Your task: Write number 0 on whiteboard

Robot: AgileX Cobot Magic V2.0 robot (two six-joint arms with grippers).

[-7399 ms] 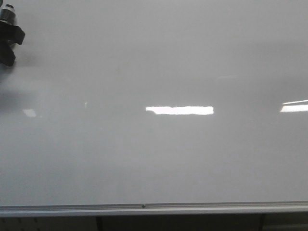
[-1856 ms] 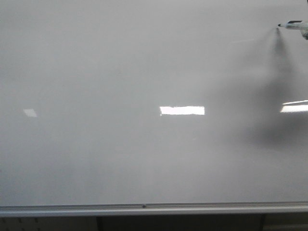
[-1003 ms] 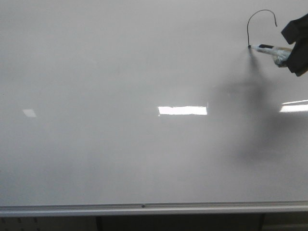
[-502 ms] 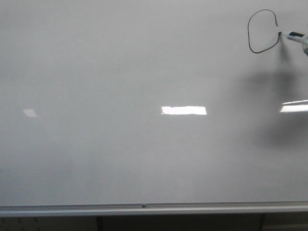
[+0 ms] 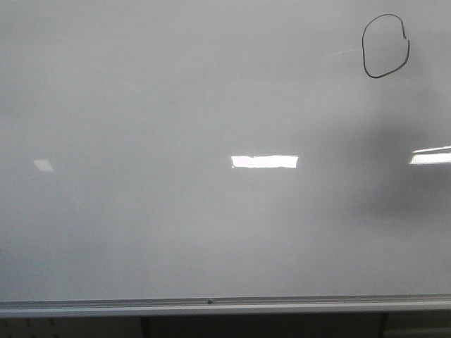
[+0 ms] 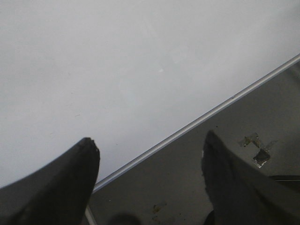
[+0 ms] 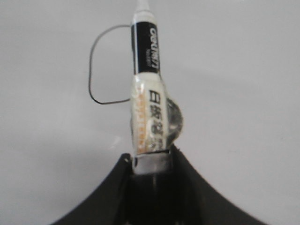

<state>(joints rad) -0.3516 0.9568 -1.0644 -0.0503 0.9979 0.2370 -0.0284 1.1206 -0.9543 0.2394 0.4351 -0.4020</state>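
The number 0 (image 5: 385,46) is a thin black oval outline at the upper right of the whiteboard (image 5: 211,105) in the front view. It also shows in the right wrist view (image 7: 93,70), partly behind the pen. My right gripper (image 7: 151,157) is shut on a white-and-black marker pen (image 7: 146,79), whose tip points away over the board. My left gripper (image 6: 150,145) is open and empty, above the whiteboard's metal rail (image 6: 197,123). Neither gripper shows in the front view.
The grey metal rail (image 5: 211,305) runs along the board's lower edge. Ceiling lights reflect off the board (image 5: 264,161). A soft shadow lies on the board at the right (image 5: 394,190). In the left wrist view a grey stained surface (image 6: 187,187) lies beyond the rail.
The oval outline has been drawn and closed at the upper right. The pen and right gripper have moved out of the front view to the right. The left gripper left the front view earlier.
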